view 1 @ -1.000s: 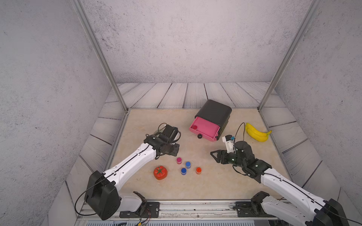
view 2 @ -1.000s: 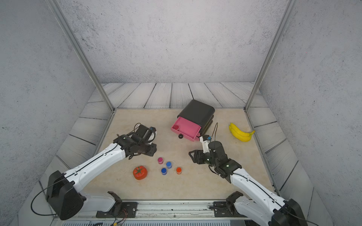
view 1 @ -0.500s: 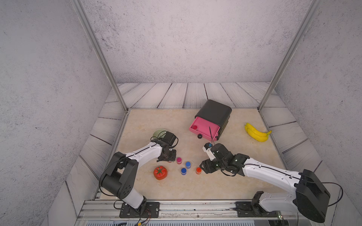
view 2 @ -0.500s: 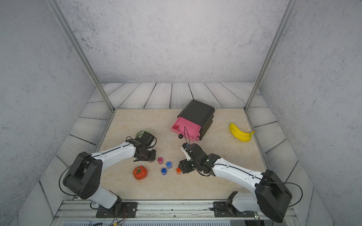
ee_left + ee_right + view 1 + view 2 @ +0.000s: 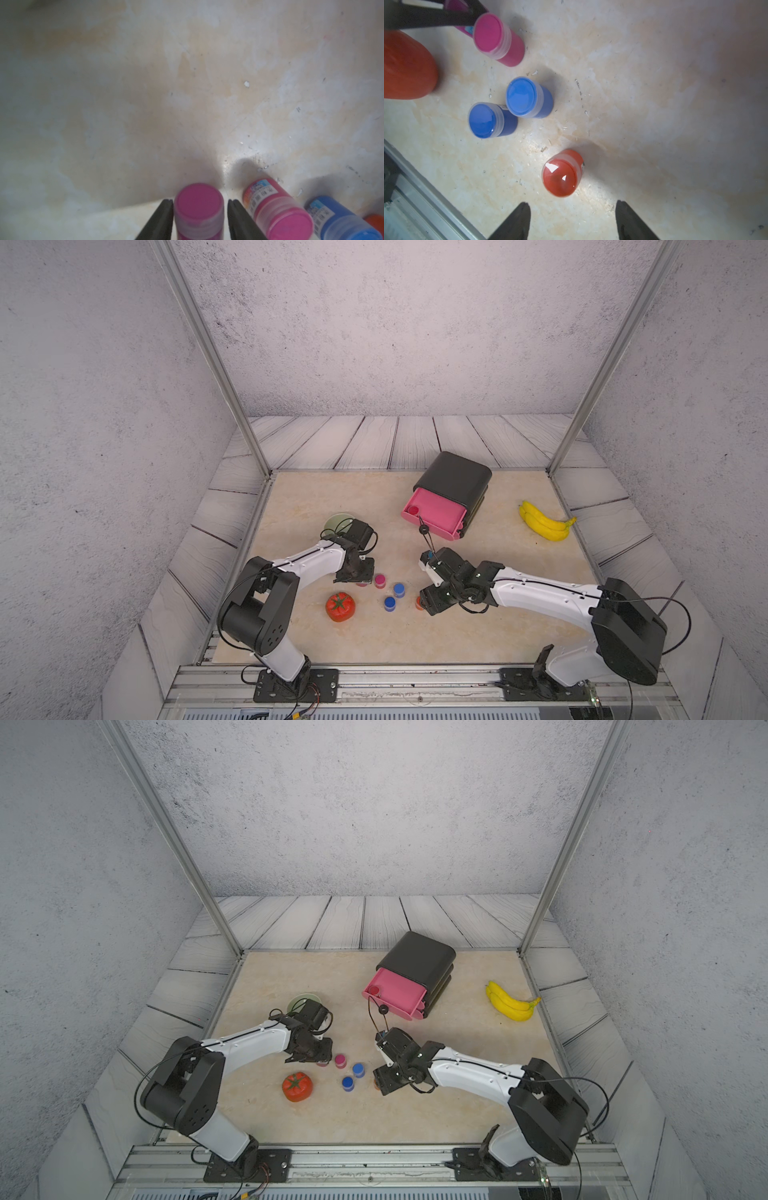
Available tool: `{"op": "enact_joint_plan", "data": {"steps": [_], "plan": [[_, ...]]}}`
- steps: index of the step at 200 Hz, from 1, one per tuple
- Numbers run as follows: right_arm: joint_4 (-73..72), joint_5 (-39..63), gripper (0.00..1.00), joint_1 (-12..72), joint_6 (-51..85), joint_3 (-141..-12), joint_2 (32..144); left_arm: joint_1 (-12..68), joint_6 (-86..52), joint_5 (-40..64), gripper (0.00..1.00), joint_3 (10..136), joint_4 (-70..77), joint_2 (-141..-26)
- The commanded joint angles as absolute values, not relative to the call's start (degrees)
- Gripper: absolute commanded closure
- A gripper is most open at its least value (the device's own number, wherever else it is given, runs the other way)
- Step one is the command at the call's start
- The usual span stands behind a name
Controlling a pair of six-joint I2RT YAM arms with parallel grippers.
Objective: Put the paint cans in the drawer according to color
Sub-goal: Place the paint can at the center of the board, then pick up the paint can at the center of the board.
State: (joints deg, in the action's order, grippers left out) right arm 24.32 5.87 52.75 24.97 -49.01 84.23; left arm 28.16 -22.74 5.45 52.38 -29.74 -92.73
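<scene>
Beige bench (image 5: 332,497), tomato (image 5: 340,606) near front edge; second pink can (image 5: 278,207) crowds left fingers (image 5: 160,220), spread astride a pink can (image 5: 198,199). Right fingers (image 5: 517,222), spread before red can (image 5: 560,176), came from the drawer (image 5: 440,510).

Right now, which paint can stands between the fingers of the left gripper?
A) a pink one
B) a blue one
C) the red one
A: the left wrist view shows a pink paint can standing upright between the fingers of the left gripper.
</scene>
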Motion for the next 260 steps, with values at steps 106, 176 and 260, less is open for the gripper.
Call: {"op": "enact_joint_plan", "data": {"steps": [106, 176, 260], "plan": [[34.8, 0.0, 0.44, 56.5, 20.6, -62.3, 100.6, 27.6, -20.7, -3.2, 0.16, 60.8, -41.2, -73.5], [37.5, -0.7, 0.51, 56.6, 20.0, -65.7, 104.9, 27.6, -19.5, -5.1, 0.16, 61.3, -41.6, -72.4], [35.0, -4.9, 0.79, 56.7, 21.4, -62.7, 93.8, 27.6, -18.2, -4.2, 0.17, 67.1, -44.4, -71.3]]}}
